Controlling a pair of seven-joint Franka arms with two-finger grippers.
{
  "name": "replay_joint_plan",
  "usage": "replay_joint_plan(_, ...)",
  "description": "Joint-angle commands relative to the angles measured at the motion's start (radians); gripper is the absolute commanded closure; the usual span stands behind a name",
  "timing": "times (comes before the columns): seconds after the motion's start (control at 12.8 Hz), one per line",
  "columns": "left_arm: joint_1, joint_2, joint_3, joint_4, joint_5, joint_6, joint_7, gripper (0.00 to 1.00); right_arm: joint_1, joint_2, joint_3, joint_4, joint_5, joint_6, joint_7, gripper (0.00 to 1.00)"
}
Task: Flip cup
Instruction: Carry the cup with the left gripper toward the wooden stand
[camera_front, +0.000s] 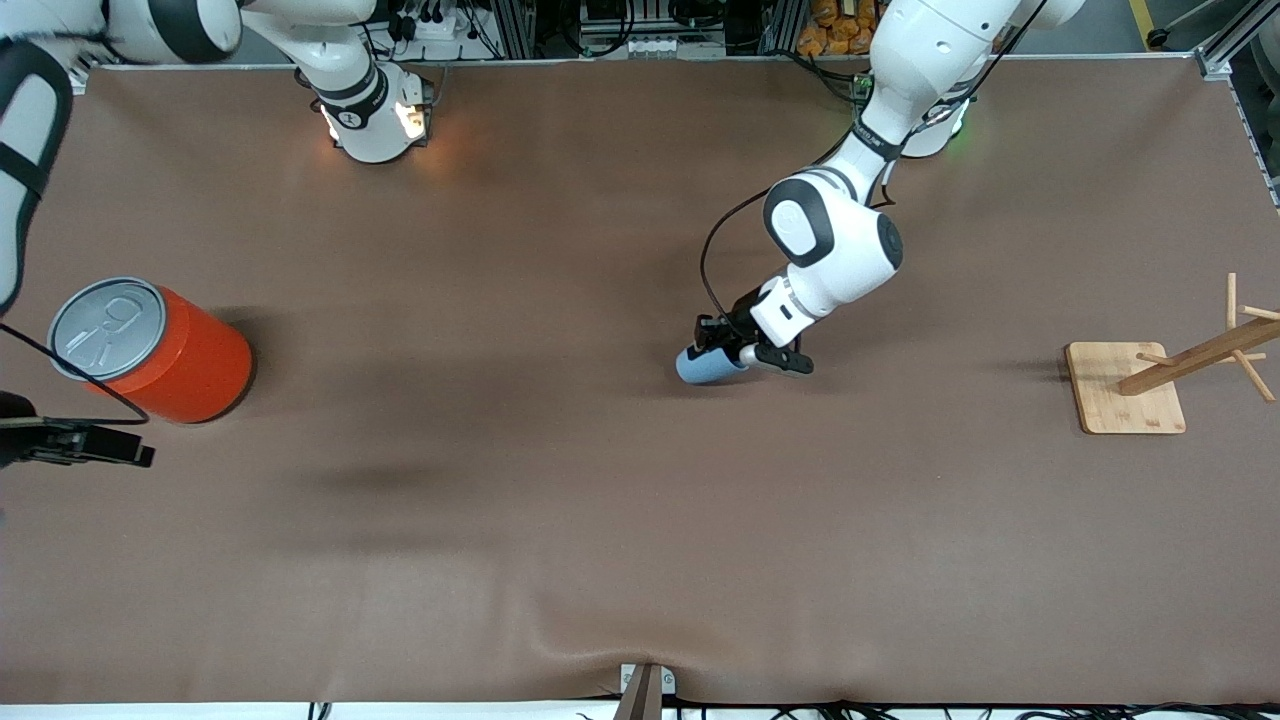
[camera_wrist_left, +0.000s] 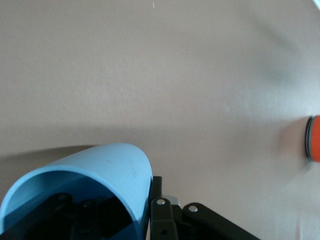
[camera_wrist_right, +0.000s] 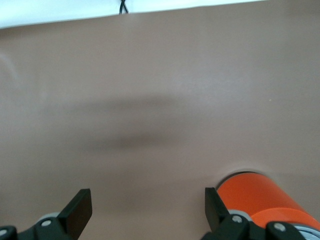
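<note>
The light blue cup (camera_front: 703, 365) is on its side near the middle of the table, low over it or on it; I cannot tell which. Its mouth faces my left gripper (camera_front: 737, 356) and its closed end points toward the right arm's end. The left gripper is shut on the cup's wall. In the left wrist view one finger (camera_wrist_left: 162, 215) presses the outside of the cup (camera_wrist_left: 107, 167) and the other is inside its darker blue mouth. My right gripper (camera_front: 120, 447) is open and empty, waiting beside the orange can; its own view shows it (camera_wrist_right: 147, 210) wide open with the can by one finger.
A large orange can (camera_front: 150, 350) with a grey lid stands at the right arm's end, also in the right wrist view (camera_wrist_right: 260, 195). A wooden peg rack (camera_front: 1150, 385) on a square base stands at the left arm's end.
</note>
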Motion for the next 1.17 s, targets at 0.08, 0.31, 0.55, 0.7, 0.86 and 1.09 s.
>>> replay_joint_plan(0.08,0.018,-0.031,0.03,0.023,0.004,0.03,-0.012,1.0,0.02,-0.377,-0.025,-0.613,0.024,0.262,-0.004,0.0)
replay_joint_plan(0.31,0.021,-0.064,0.101,0.023,0.122,0.027,-0.021,1.0,0.075,-0.46,-0.062,-0.692,0.017,0.253,0.046,0.0)
replay_joint_plan(0.55,0.046,-0.074,0.104,0.026,0.141,0.021,-0.027,1.0,0.079,-0.517,-0.065,-0.696,0.01,0.18,0.079,0.0)
replay_joint_plan(0.7,0.089,-0.096,0.103,0.021,0.197,-0.002,-0.027,1.0,0.074,-0.51,-0.063,-0.675,0.004,0.163,0.071,0.0)
replay_joint_plan(0.86,0.177,-0.131,0.104,0.017,0.336,-0.149,-0.066,1.0,0.033,-0.479,-0.066,-0.577,0.002,0.147,0.074,0.0)
replay_joint_plan(1.09,0.276,-0.16,0.101,0.046,0.73,-0.318,-0.302,1.0,0.04,-0.491,-0.065,-0.572,-0.002,0.034,0.08,0.0)
